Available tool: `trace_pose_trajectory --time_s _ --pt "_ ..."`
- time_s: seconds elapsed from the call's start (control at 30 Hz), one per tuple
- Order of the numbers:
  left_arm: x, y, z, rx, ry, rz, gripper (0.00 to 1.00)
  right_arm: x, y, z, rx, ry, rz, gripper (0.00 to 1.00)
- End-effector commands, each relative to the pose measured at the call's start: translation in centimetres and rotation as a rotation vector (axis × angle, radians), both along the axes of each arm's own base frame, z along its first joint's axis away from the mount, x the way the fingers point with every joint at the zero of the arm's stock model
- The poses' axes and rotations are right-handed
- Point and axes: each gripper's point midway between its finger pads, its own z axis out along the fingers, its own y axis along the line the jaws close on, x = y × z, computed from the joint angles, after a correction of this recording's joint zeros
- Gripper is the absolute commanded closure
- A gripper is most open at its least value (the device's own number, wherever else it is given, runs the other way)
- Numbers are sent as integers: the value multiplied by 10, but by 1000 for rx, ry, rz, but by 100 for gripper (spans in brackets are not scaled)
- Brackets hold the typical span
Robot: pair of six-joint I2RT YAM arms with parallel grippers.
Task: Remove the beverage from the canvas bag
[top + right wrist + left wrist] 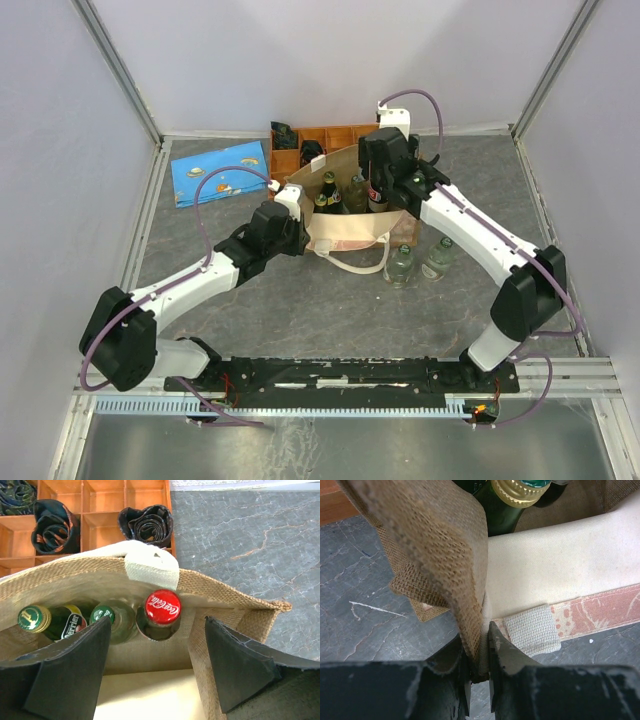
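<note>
Left gripper clamped tight on bag rim at near-left corner, burlap pinched between fingers. Bag upright mid-table, mouth open, handle drooping over front. Two clear bottles stand just beside bag, on its right. Right gripper hovers over bag mouth, jaws spread wide, astride red-capped cola bottle, not touching. Cola upright inside bag at far wall, green bottles alongside. Orange tray beyond bag. Blue cloth far left.
</note>
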Motion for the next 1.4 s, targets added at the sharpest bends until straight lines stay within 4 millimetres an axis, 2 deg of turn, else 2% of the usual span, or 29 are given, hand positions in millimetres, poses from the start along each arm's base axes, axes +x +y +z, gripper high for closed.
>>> trace_pose_trajectory --time_s 0.0,0.2,0.3,0.47,0.7,0.77,0.9,1.1,1.2,1.23,1.3,1.37 --pt "4 4 -3 58 -4 -1 97 19 -6 5 16 -29 -49 17" --pt "4 4 -4 59 -2 -1 97 39 -4 -2 17 -15 -49 19" --pt "4 5 -5 59 1 0 97 43 -2 -4 19 -16 -48 24" --pt "2 6 -6 62 6 4 97 43 -1 -10 15 -7 -48 45" --pt "1 7 -7 62 8 7 97 41 -2 -22 -6 25 -40 64" --pt "1 7 -7 62 7 6 97 40 -3 -26 -14 36 -41 63" --pt "0 8 -7 62 7 6 97 36 -5 -37 -25 63 -42 48" --pt "0 7 -7 64 6 0 97 34 -6 -43 -32 74 -41 49" --pt "1 7 -8 65 7 -2 97 35 -6 -42 -35 68 -44 62" --pt "1 7 -8 65 7 -1 97 35 -6 -40 -35 63 -45 72" --pt "1 6 -9 66 10 -4 97 37 -8 -36 -43 51 -45 99" --pt "1 6 -9 66 12 -5 97 38 -7 -28 -57 35 -33 100"
